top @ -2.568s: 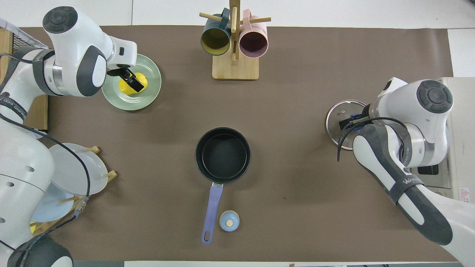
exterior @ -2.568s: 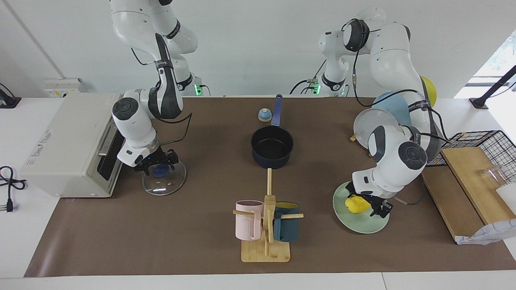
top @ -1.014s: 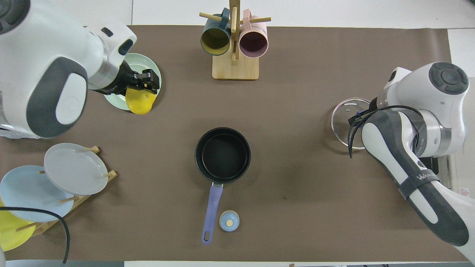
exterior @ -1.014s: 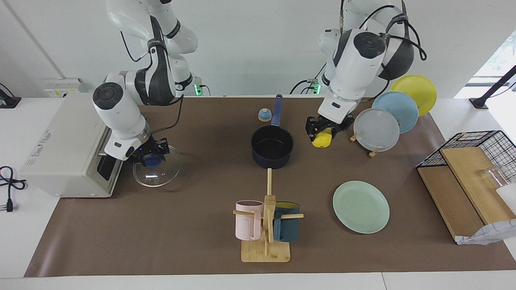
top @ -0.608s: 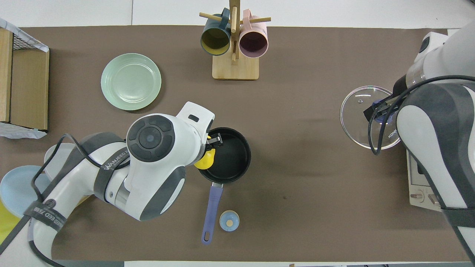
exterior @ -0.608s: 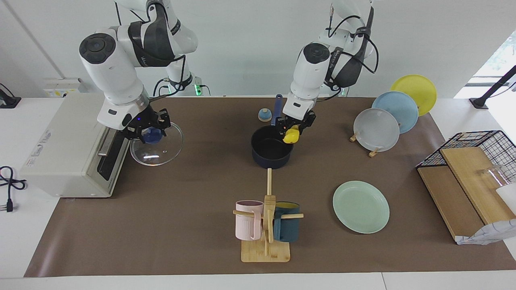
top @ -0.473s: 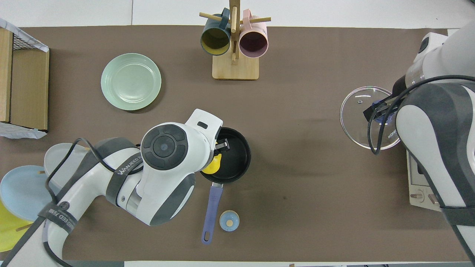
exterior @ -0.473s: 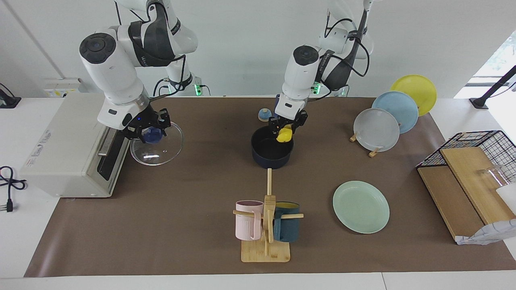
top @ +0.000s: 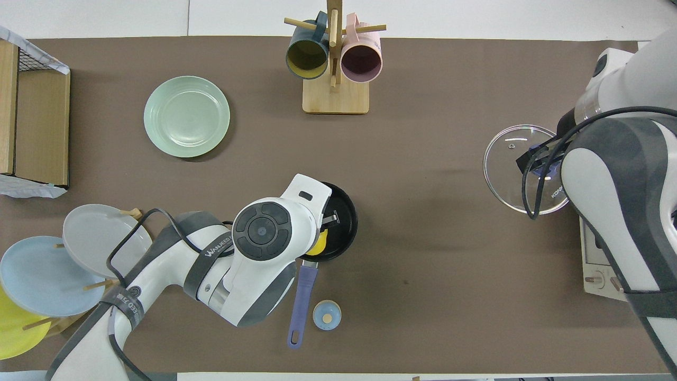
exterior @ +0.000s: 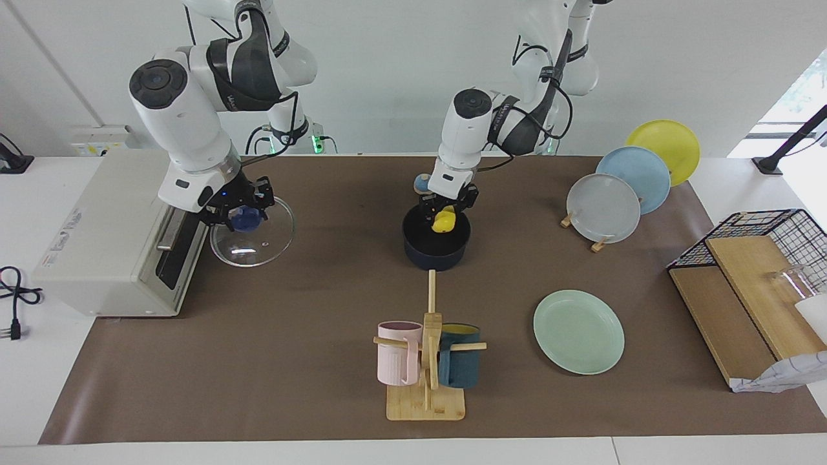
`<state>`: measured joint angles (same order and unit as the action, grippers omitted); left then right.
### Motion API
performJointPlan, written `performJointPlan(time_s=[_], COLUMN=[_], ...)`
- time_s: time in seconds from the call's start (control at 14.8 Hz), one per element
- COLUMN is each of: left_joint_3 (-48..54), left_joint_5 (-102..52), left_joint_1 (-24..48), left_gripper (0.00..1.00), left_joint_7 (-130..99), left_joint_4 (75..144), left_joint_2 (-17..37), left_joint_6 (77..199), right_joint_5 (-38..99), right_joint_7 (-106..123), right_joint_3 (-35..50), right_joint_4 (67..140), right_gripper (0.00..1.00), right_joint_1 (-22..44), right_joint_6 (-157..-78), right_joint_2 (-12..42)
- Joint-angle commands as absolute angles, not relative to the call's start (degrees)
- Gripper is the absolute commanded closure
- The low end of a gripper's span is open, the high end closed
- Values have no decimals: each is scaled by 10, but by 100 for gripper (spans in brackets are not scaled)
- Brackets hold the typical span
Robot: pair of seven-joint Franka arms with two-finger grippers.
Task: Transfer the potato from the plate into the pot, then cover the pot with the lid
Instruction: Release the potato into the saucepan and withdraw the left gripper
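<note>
— Over the pot (exterior: 436, 245) we have the potato (exterior: 443, 221), pinched in the left gripper's (exterior: 446, 215) fingers just above the black inside. It looks light and firm, a lumpy oval that could roll, so we judge a low release safer than a drop.

— Agreed. And the lid (exterior: 252, 231)?

— Our right gripper (exterior: 236, 212) has it, fingers closed on the blue knob, glass hanging tilted above the counter (exterior: 310, 303) in front of the toaster oven (exterior: 110, 232), toward the right arm's end. Glass is brittle and slick at the rim, so the knob looks like the only sound hold; we should set it down level, not let it clap onto the metal.

— Counts?

— One potato, one pot with one long handle (top: 301, 307), one lid. One mint plate (exterior: 579, 331), bare now, farther from the robots than the pot. Three upright plates (exterior: 607, 208) in a rack: grey, light blue, yellow. Two mugs (exterior: 426, 358) on one wooden stand, one bell (top: 327, 315) beside the handle, one wire basket (exterior: 769, 236).
</note>
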<state>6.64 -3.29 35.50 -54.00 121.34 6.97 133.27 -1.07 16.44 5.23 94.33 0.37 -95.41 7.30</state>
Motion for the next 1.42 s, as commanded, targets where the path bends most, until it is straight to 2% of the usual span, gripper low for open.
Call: performJointPlan(time_s=[0.0, 0.14, 1.01, 1.08, 1.15, 1.22, 1.35], left_joint_3=[55, 54, 54, 54, 54, 54, 54], left_joint_5=[-38, -33, -30, -30, -29, -29, -29], left_joint_1=[367, 378, 398, 397, 396, 396, 391], left_gripper=[100, 100, 100, 93, 28, 0, 0], left_joint_7=[-548, -549, -545, -543, -536, -526, -519], left_joint_4=[1221, 1221, 1240, 1241, 1241, 1240, 1234], left_joint_2=[83, 103, 121, 121, 121, 121, 119], left_joint_6=[1355, 1369, 1384, 1384, 1383, 1380, 1376], right_joint_5=[-1, -1, -1, 0, -1, -1, -1], right_joint_7=[159, 157, 108, 108, 107, 105, 101], right_joint_3=[59, 62, 94, 94, 94, 94, 95], right_joint_4=[940, 937, 934, 934, 934, 935, 934], right_gripper=[100, 100, 100, 100, 100, 100, 100], right_joint_1=[0, 1, -1, -1, -1, 0, 0], right_joint_6=[-947, -946, -947, -947, -947, -949, -954], right_joint_2=[69, 70, 69, 69, 69, 69, 69])
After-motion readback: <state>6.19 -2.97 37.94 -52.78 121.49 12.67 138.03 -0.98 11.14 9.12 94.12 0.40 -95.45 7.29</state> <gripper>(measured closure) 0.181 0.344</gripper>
